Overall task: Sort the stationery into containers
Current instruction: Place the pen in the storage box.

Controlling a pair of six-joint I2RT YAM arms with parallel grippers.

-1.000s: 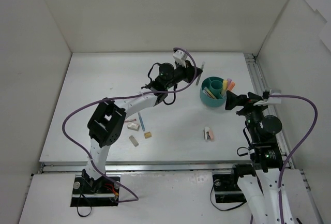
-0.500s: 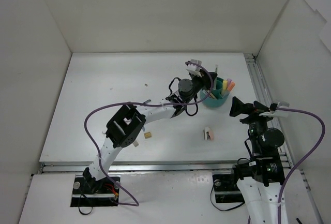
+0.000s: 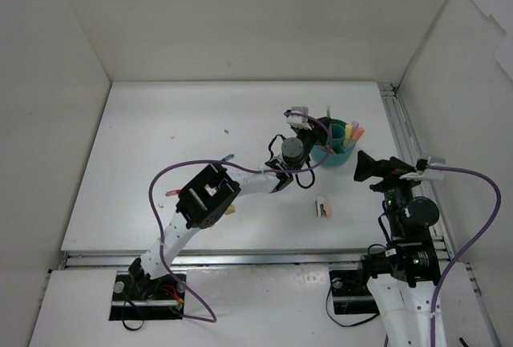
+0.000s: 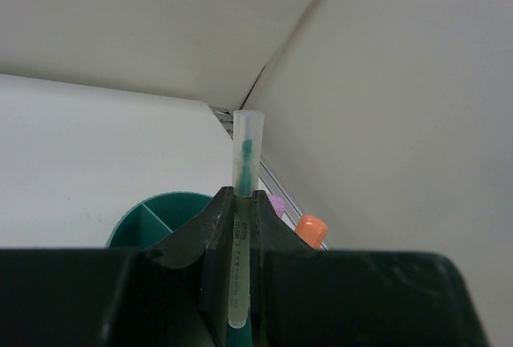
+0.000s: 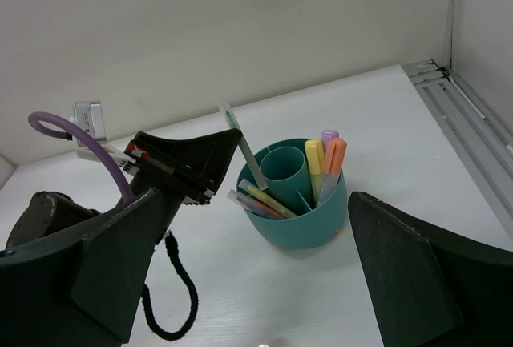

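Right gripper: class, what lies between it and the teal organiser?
Bare table only, right gripper to teal organiser, shown in the right wrist view.

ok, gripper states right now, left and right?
Left gripper: closed, fingers holding a pen with a clear cap.
Right gripper: open, holding nothing.

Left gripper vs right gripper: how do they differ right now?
The left gripper is shut on a clear pen; the right gripper stands wide open, empty. The left gripper is at the rim of the teal cup, pen tilted; the right gripper hangs apart from the cup. Both face the cup.
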